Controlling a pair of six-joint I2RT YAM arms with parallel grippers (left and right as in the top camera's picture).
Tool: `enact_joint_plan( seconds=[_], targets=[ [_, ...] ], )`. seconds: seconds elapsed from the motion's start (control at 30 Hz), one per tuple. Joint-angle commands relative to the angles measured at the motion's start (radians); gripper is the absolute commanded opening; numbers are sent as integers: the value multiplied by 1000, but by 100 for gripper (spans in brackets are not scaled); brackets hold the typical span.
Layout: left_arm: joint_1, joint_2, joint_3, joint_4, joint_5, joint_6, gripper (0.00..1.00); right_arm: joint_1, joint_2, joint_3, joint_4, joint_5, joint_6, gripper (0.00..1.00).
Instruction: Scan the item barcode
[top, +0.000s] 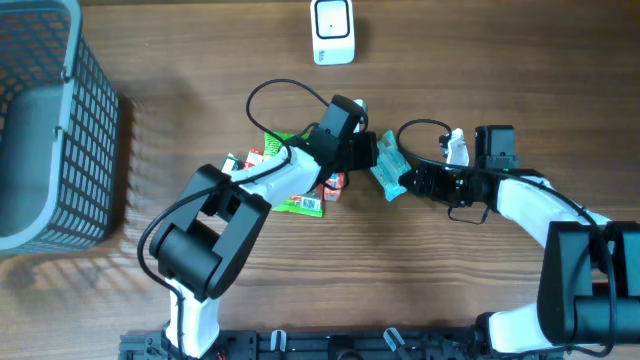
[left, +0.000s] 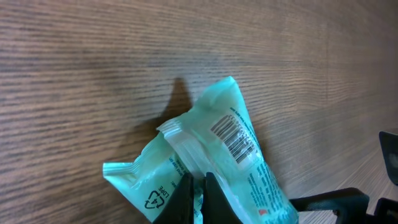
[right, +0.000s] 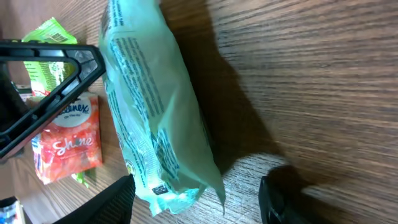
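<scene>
Teal packet between the two end effectors, beside the item pile.
The packet (left: 224, 149) bore a barcode (left: 234, 135) and a recycling mark reading "LDPE" (left: 157, 196), both facing the left wrist camera. In the overhead view its long axis ran up-down, slightly tilted. The left end effector (left: 198, 182) was clenched on its seam. The right end effector (top: 408, 184) was released, its fingers straddling the packet's lower end. A red pack (right: 65, 146) read "Shine".

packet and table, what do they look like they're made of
packet: looks like thin plastic film, slightly glossy; it crinkles, with a crimped sealed end and a printed recycling triangle. table: wood or wood-look laminate, matte, visible grain; can't tell which.
</scene>
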Motion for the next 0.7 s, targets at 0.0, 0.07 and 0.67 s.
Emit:
enact_joint_plan(
  seconds=[0.0,0.07,0.67],
  targets=[
    [-5,31,10,6,-33,-9,4,5,-7,-20,23,-5,60,63],
    [-5,31,10,4,-33,-9,4,5,-7,-20,35,-5,102,63],
    [-51,35,12,-45,-32,44,4,5,-7,-65,202,-12,173,47]
  ],
)
